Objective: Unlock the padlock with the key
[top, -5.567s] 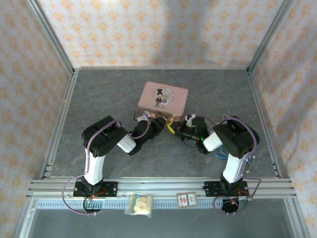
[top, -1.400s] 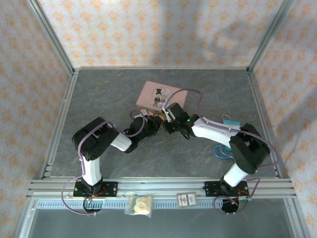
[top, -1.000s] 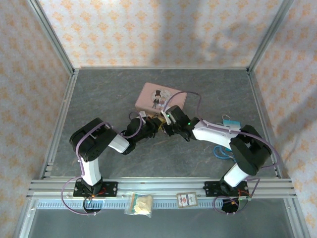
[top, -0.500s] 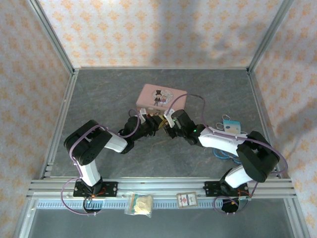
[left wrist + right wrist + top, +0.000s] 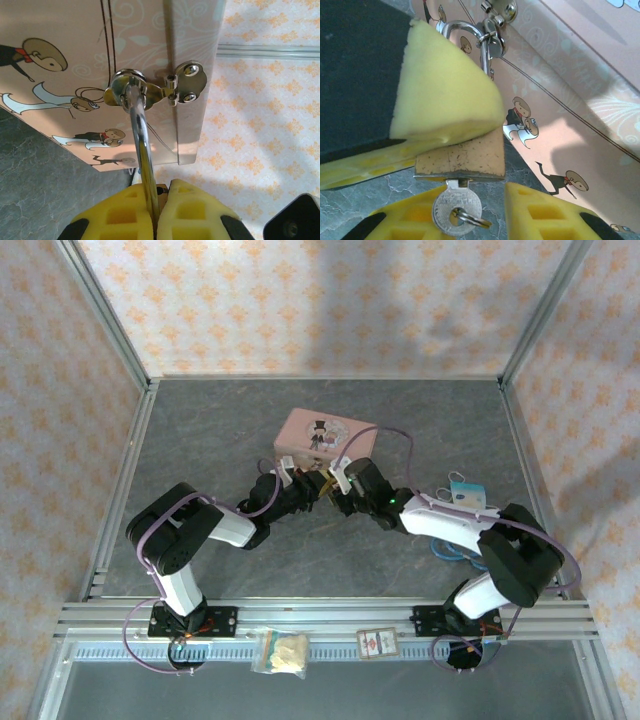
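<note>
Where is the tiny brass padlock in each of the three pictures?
Top external: the padlock sits at centre, against the pink tin's near side.
Left wrist: lower centre, its shackle running from the tin's hasp down into the left pincer.
Right wrist: lower centre, brass body with the key in it.
Shared landmark: the pink tin.

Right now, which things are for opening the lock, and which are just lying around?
For the job:
padlock
key
tin, which the padlock hangs on

Just lying about:
bag on the near rail
card beside it
small blue thing on the right
</note>
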Controlling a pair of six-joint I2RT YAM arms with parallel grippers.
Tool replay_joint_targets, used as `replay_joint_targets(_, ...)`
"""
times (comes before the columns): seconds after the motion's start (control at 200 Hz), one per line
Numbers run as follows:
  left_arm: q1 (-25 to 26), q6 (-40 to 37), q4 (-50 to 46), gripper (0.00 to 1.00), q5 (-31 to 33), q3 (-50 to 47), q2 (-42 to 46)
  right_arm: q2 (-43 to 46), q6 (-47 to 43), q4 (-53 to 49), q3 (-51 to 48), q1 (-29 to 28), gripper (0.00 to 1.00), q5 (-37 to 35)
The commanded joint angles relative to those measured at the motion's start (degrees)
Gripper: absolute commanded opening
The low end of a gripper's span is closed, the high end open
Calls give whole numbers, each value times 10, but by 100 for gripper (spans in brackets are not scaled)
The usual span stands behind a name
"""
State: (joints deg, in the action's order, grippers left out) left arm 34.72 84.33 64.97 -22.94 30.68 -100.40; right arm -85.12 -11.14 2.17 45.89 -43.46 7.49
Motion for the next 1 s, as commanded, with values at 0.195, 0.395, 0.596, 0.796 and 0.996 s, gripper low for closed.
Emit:
replay_joint_targets(0.195,17,-53,-31,0,-14,3,17,-9,39,34,46,7,14,-22)
replay_joint_targets(0.395,21,-80,-56,0,-9,-1,25,-14,56,20,64,7,0,-12)
replay_joint_targets(0.596,21,-105,-35,0,-20,-14,17,-31,110,-16,102,43,0,74)
replay_joint_targets(0.796,21,-107,-6,0,-34,-24,3,-36,185,11,97,101,0,201)
replay_joint_targets(0.996,14,-106,-25,0,-22,-20,13,-34,190,3,90,119,0,246)
